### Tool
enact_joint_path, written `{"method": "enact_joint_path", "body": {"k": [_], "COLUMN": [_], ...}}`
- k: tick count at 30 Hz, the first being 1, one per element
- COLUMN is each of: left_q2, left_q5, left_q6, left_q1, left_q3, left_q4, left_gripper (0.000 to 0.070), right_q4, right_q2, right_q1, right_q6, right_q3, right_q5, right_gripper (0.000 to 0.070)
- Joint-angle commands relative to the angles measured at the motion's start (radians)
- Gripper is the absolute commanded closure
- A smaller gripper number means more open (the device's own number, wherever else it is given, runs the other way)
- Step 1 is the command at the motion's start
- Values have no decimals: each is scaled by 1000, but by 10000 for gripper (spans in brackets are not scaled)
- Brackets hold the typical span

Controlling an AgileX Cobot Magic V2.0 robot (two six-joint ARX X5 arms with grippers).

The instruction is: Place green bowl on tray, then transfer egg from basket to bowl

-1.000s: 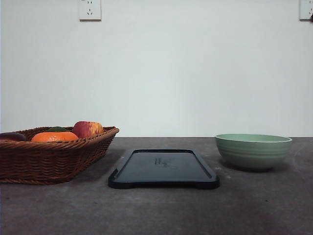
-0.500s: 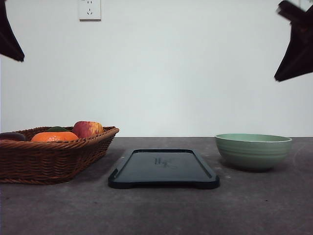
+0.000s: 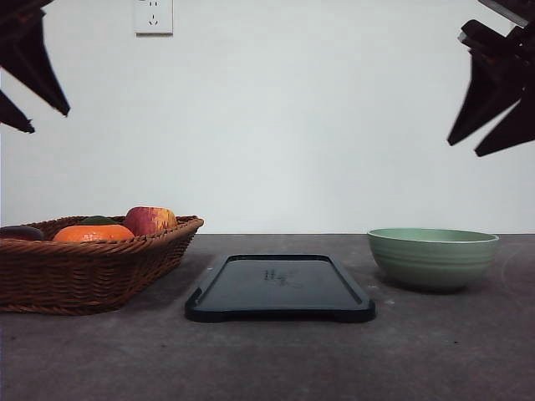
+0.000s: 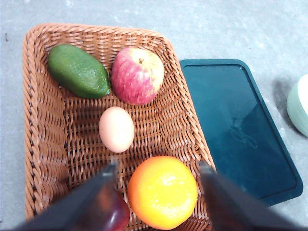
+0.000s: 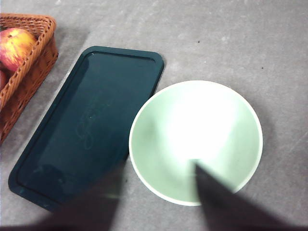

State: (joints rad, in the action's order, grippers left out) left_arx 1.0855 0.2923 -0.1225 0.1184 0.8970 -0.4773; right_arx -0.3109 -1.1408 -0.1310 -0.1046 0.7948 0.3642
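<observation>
The pale green bowl [image 3: 432,257] stands empty on the table to the right of the black tray [image 3: 280,288], close to it but off it. My right gripper [image 3: 464,150] hangs open high above the bowl [image 5: 195,139], nothing between its fingers. The wicker basket [image 3: 84,267] sits to the left of the tray. In the left wrist view the tan egg [image 4: 116,129] lies in the middle of the basket [image 4: 38,120]. My left gripper [image 3: 48,122] hovers open high over the basket, empty.
Around the egg in the basket lie a red-yellow apple [image 4: 137,75], a green avocado-like fruit [image 4: 78,70], an orange [image 4: 162,191] and a dark purple fruit [image 4: 115,216]. The tray [image 4: 236,130] is bare. Grey tabletop surrounds everything.
Both grippers have dropped into the top corners of the front view and moved lower and inward. Bowl, tray and basket have not moved.
</observation>
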Motion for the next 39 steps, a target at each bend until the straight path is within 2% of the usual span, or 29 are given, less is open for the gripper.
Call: {"method": "enact_joint_path", "body": {"k": [1, 5, 8, 13, 18, 24, 34, 39], "left_q2": [6, 6, 6, 6, 6, 6, 6, 6], "left_q5": [5, 5, 5, 5, 5, 5, 5, 5], "left_q6": [13, 12, 9, 9, 9, 8, 5, 1], "left_q1": [2, 2, 2, 2, 2, 2, 2, 2], "left_q3": [24, 24, 24, 24, 24, 24, 24, 24], "left_q4": [7, 5, 5, 5, 6, 6, 6, 6], "left_gripper": [300, 309, 309, 309, 309, 309, 309, 309], "right_q4": [-2, -46, -149, -363, -492, -513, -469, -468], "right_q2": [-9, -9, -24, -103, -202, -327, -561, -666], "right_q1": [-4, -3, 11, 54, 89, 103, 103, 103], "right_q6": [-6, -65, -82, -62, -13, 40, 72, 86], "right_q3": [22, 36, 85, 224, 347, 423, 513, 571], "right_q5": [-1, -27, -33, -34, -55, -92, -111, -111], "right_gripper": [288, 321, 324, 324, 324, 326, 333, 421]}}
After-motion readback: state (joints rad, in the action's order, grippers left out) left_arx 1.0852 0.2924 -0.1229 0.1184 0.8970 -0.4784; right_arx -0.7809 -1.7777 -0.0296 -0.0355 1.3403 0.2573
